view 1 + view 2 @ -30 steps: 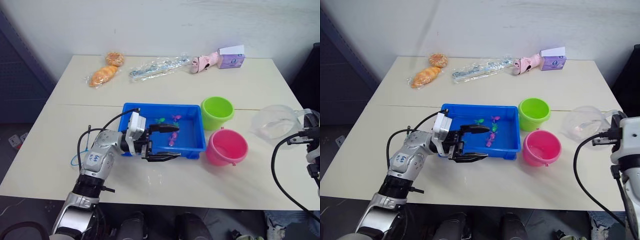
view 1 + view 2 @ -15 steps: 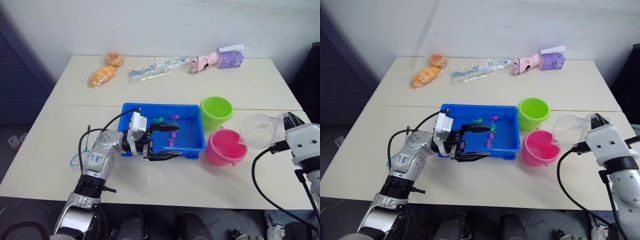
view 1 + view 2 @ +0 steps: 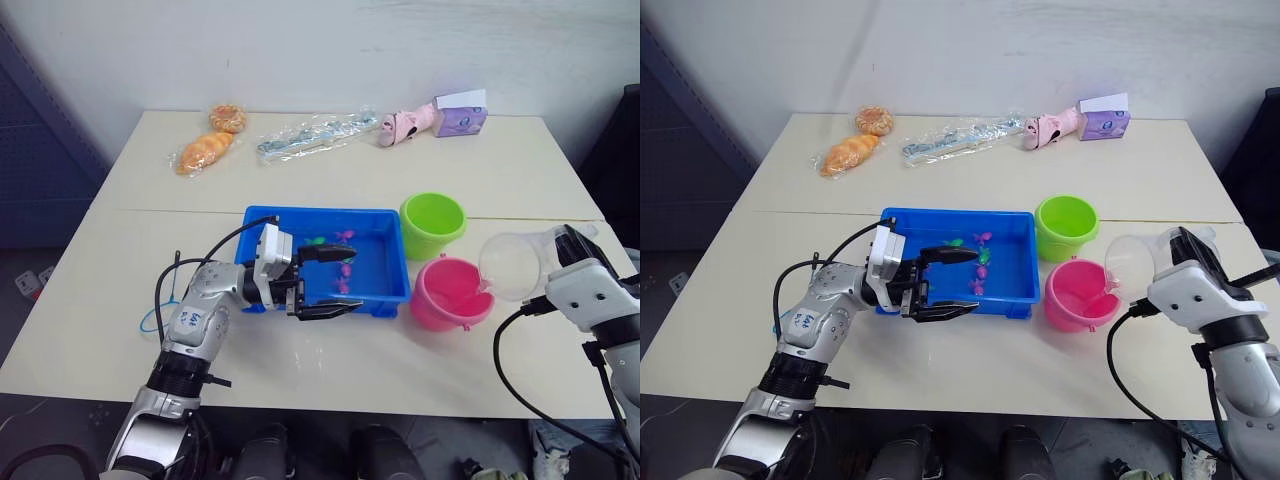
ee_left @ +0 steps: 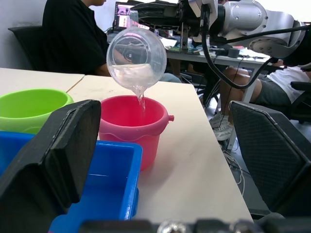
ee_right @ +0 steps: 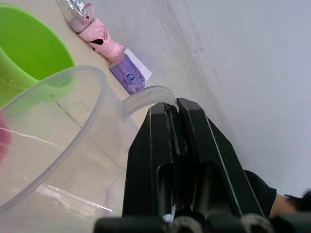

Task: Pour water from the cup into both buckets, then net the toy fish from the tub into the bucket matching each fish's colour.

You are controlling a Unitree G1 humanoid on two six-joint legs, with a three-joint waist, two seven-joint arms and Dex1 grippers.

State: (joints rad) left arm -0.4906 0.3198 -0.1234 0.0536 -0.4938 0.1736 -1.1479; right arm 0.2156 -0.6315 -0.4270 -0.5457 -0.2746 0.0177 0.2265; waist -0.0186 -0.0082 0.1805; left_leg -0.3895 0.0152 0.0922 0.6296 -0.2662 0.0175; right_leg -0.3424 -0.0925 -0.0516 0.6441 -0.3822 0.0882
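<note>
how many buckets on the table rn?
2. The green bucket stands just off the blue tub's far right corner; the pink bucket sits nearer the robot, beside the tub's near right corner, under the tilted cup.

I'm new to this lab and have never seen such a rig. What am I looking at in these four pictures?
A two-armed humanoid robot at a table. Two pictures come from its head, one from each wrist. Its right gripper, shut on the handle, tips a clear cup, pouring water into the pink bucket; the left wrist view shows the stream. The left gripper is open, at the near edge of the blue tub, which holds small pink and green toy fish. A green bucket stands behind the pink one. Wrapped bread and a purple box lie at the far side.
</note>
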